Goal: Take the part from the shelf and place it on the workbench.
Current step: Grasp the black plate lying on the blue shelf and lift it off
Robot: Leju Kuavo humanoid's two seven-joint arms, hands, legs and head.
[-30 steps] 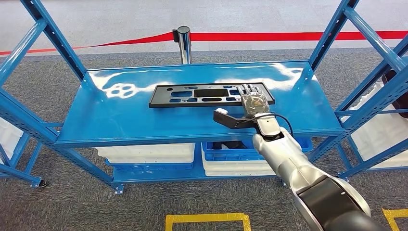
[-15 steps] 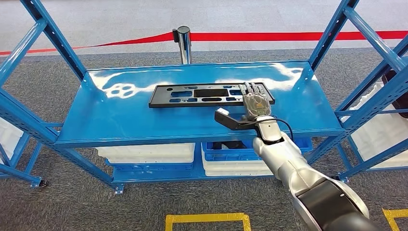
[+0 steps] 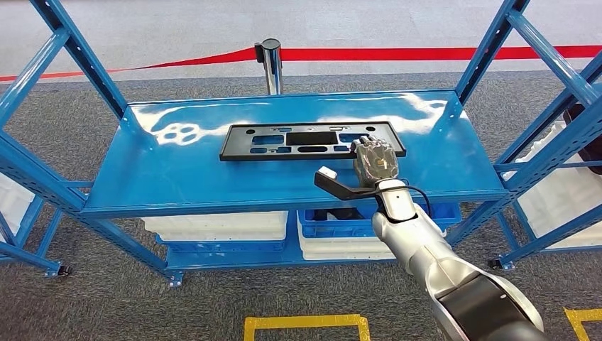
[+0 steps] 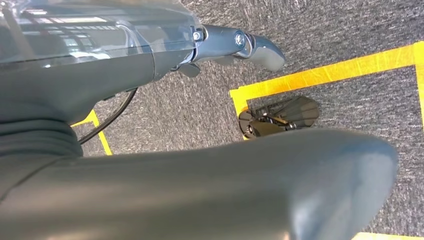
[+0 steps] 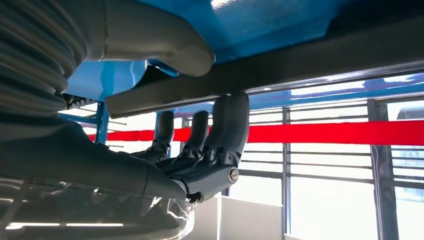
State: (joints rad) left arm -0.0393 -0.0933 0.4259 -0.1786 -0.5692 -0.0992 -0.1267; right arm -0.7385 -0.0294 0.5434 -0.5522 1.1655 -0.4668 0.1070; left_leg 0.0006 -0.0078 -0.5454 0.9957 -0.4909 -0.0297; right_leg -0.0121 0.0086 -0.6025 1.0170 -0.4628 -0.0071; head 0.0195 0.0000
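Observation:
A flat black part [image 3: 298, 140] with several cut-outs lies on the blue shelf [image 3: 199, 181], towards its back. My right hand [image 3: 373, 160] is at the part's right end. Its fingers are curled down over the part's near edge, and the thumb is under the palm, pointing at that edge. In the right wrist view the part's edge [image 5: 310, 62] runs between the thumb [image 5: 165, 45] and the dark fingers [image 5: 227, 130], which press against it. My left hand [image 4: 150, 125] hangs above the carpet and holds nothing.
Blue uprights [image 3: 81, 57] frame the shelf on both sides. White bins [image 3: 220, 226] and a blue bin [image 3: 334, 222] sit on the lower level. A chrome post [image 3: 271, 64] with a red belt stands behind. Yellow tape [image 3: 305, 323] marks the carpet.
My right hand's fingers, stretched flat over the part's right end before, have curled down onto its edge. The wrist has drawn back slightly. The part has not moved.

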